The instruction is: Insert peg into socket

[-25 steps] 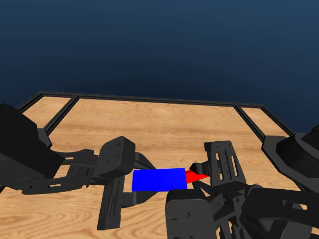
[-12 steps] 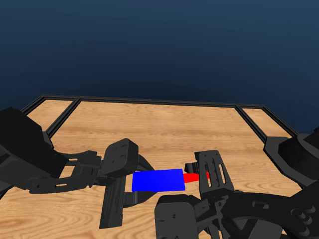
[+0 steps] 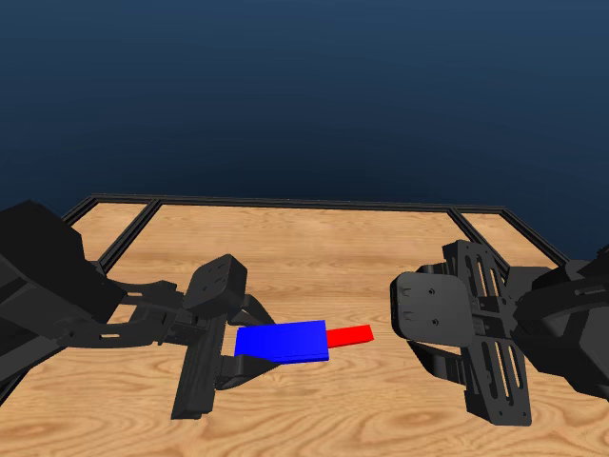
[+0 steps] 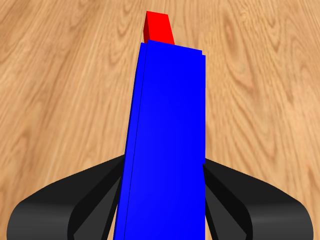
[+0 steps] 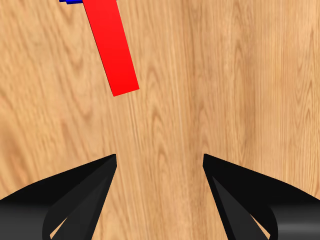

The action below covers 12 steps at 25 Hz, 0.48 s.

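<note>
We see the blue socket point(image 3: 282, 341) held above the wooden table point(image 3: 314, 248) by our left gripper point(image 3: 231, 354), whose two black jaws press against its two long sides; in the left wrist view the socket point(image 4: 167, 145) fills the space between those jaws and runs away from the camera. The red peg point(image 3: 349, 334) sticks out of the socket's far end, the end turned toward our right arm, with one part of it inside the block and the rest showing as a short red bar. From the left wrist we catch only the tip of the peg point(image 4: 158, 27) beyond the blue end face. Our right gripper point(image 5: 160, 165) holds nothing: its jaws stand wide apart with bare wood grain between them, and the free end of the peg point(image 5: 111, 47) lies ahead of them, clear of both jaws and slightly off to one side of the gap. A sliver of the socket point(image 5: 70, 2) shows at the edge of that same view, where the peg enters it. In the head view the right gripper point(image 3: 481, 347) sits well apart from the peg, toward the right side of the table, and the socket and peg lie nearly level, close to the middle of the table.
</note>
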Each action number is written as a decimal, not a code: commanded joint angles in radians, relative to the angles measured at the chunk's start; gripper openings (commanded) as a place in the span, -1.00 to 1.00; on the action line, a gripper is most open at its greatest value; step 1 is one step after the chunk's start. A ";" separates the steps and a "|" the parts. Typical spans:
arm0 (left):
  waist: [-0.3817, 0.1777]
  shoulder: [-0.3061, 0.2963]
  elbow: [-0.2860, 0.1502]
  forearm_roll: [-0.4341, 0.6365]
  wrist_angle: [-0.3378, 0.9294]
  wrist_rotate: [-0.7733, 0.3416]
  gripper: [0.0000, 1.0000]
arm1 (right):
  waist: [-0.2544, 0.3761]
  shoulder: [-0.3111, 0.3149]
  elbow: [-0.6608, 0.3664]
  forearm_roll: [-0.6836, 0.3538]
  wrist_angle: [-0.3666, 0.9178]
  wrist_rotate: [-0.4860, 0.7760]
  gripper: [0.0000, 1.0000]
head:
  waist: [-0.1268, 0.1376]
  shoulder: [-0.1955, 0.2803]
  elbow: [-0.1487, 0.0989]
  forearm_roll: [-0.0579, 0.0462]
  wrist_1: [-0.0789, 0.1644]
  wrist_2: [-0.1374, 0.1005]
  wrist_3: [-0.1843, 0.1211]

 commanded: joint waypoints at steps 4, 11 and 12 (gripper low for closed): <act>0.081 -0.212 0.003 0.229 0.257 -0.226 -1.00 | -0.194 -0.254 0.154 0.157 -0.426 -0.002 -1.00 | -0.005 -0.063 0.012 0.000 -0.003 -0.003 0.022; 0.122 -0.359 -0.013 0.411 0.482 -0.480 -1.00 | -0.335 -0.304 0.153 0.418 -0.555 -0.147 -1.00 | -0.004 -0.119 0.032 -0.002 -0.005 -0.024 0.045; 0.126 -0.372 -0.020 0.423 0.490 -0.506 -1.00 | -0.348 -0.294 0.149 0.452 -0.547 -0.180 -1.00 | -0.004 -0.126 0.035 -0.003 -0.007 -0.027 0.048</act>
